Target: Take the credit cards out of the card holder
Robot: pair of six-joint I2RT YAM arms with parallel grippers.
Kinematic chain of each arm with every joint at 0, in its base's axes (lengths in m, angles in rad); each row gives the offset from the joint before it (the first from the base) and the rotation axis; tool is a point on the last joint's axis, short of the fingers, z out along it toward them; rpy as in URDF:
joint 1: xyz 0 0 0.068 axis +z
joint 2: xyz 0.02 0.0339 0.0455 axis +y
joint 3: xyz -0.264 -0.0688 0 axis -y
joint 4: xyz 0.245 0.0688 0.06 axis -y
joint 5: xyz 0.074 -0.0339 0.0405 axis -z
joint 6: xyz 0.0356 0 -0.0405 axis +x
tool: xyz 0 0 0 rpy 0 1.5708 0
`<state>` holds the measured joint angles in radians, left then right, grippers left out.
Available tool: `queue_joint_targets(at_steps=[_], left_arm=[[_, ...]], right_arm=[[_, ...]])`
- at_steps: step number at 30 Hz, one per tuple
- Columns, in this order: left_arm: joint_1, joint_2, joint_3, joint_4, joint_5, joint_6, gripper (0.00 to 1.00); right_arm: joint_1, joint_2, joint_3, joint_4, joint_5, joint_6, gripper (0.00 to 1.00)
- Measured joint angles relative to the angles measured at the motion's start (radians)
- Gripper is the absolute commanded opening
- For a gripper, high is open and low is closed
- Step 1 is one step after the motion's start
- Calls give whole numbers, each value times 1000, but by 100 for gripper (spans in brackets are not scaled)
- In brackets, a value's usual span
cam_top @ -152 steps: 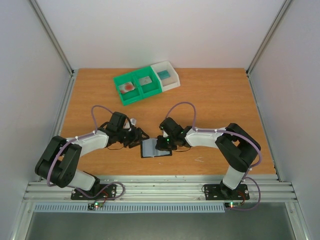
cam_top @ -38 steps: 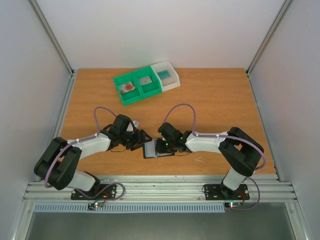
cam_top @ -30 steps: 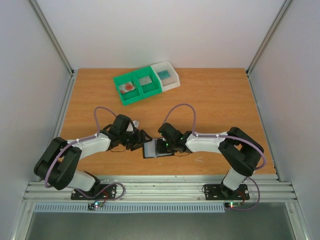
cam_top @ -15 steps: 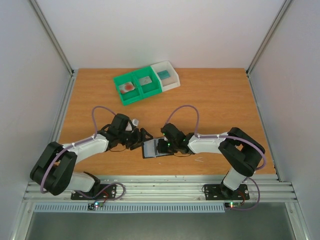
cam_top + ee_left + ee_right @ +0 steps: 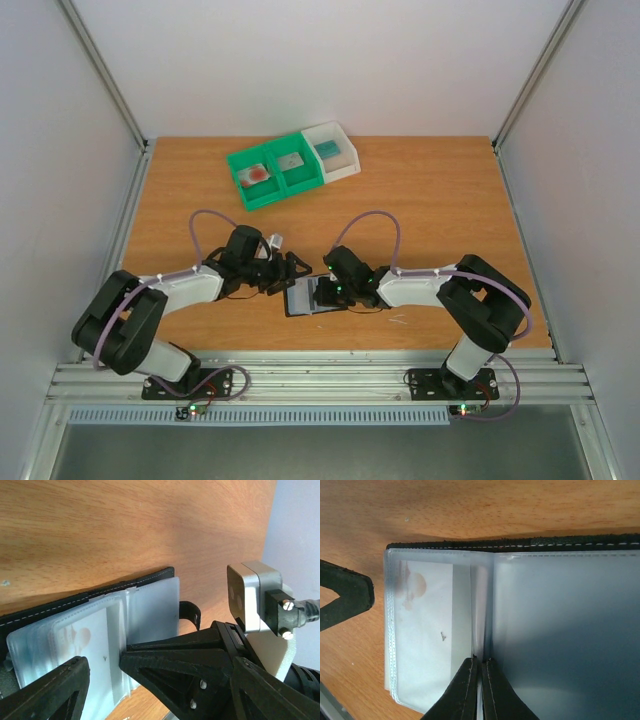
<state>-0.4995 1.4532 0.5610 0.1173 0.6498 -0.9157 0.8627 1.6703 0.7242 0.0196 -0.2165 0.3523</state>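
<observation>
One card holder (image 5: pixel 560 630) open flat, right claw (image 5: pixel 480 662) pinching its middle.

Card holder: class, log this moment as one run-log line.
card holder: open on table | credit card: inside holder | left end effector: open | right end effector: shut on card holder

The left tool (image 5: pixel 297 268) and right tool (image 5: pixel 322 293) flank card holder (image 5: pixel 300 301); bins (image 5: pixel 280 193) well apart.

1 card holder (image 5: pixel 560 625), 1 credit card (image 5: pixel 422 630) vis., 2 grippers (image 5: pixel 300 272) (image 5: pixel 480 666)
</observation>
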Motion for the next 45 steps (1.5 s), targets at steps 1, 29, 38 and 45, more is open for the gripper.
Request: queue_joint_targets(at_steps=[1, 29, 38, 45], left_arm=[[0, 4, 0, 2, -1, 1, 78], [-2, 29, 0, -32, -55, 40, 78], [-13, 48, -1, -7, -51, 32, 78], [-35, 47, -1, 13, -29, 5, 78]], right_arm=[[0, 0, 0, 1, 0, 1, 6], [-5, -3, -19, 35, -10, 10, 7], [-5, -3, -19, 37, -13, 10, 7], [-5, -3, -20, 38, -13, 10, 8]])
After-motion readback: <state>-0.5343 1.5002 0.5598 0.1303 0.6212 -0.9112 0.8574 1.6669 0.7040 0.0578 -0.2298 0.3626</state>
